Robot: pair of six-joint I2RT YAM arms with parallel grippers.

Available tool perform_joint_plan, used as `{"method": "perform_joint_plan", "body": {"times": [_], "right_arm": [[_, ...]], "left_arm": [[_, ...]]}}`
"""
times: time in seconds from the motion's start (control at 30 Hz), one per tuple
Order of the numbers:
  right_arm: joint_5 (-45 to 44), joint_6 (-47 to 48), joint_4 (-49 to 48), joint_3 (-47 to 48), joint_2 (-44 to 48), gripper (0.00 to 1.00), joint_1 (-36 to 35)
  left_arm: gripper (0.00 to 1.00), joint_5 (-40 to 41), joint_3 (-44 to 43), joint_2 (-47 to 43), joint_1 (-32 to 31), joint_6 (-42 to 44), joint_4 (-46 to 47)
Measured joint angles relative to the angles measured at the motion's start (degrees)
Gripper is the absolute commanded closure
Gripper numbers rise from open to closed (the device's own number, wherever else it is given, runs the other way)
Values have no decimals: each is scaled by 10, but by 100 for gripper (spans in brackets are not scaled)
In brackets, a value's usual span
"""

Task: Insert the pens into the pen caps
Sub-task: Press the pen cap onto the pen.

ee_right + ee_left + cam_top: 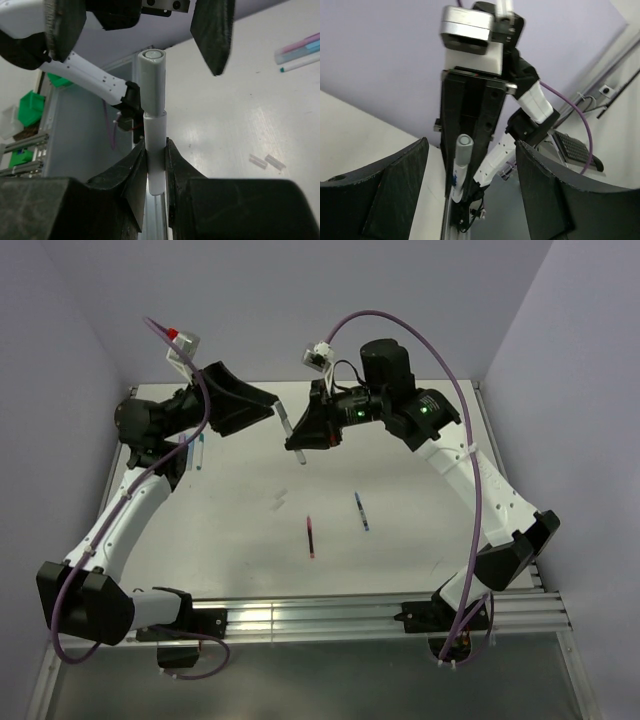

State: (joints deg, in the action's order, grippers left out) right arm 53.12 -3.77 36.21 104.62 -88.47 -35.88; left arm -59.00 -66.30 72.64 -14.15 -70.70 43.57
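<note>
Pen [155, 132] under grey cap [152, 82] passes low through the clamped right gripper [156, 148].

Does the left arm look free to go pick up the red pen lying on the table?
Probably yes. The left gripper is open and empty, and the red pen lies alone on the table with nothing over it. The right gripper, shut on a white pen, sits farther back.

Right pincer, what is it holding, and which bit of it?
The right pincer is shut on a white pen, gripping its lower barrel, below the grey cap on its far end. The left pincer is open and holds nothing.
</note>
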Motion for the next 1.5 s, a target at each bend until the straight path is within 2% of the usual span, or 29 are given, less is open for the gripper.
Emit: {"method": "perform_joint_plan", "body": {"times": [0.2, 0.37, 0.57, 0.83, 0.97, 1.4, 1.5], "right_arm": [[50, -13, -6, -2, 0, 100, 5], [82, -19, -11, -2, 0, 100, 5], [103, -26, -18, -2, 0, 100, 5], [94, -24, -23, -2, 0, 100, 2], [73, -15, -20, -2, 2, 100, -1], [-15, 4, -1, -2, 4, 100, -28], [-23, 5, 3, -2, 4, 100, -30]], "left_arm": [[32, -14, 20, 1, 0, -103, 189], [30, -14, 28, 1, 0, -142, 257], [29, -12, 31, 0, -1, -139, 244], [32, -9, 31, 0, -2, -105, 176], [38, -5, 31, 0, -2, -97, 161], [41, 5, 28, 3, -12, -76, 120], [47, 7, 26, 3, -13, -64, 99]]}}
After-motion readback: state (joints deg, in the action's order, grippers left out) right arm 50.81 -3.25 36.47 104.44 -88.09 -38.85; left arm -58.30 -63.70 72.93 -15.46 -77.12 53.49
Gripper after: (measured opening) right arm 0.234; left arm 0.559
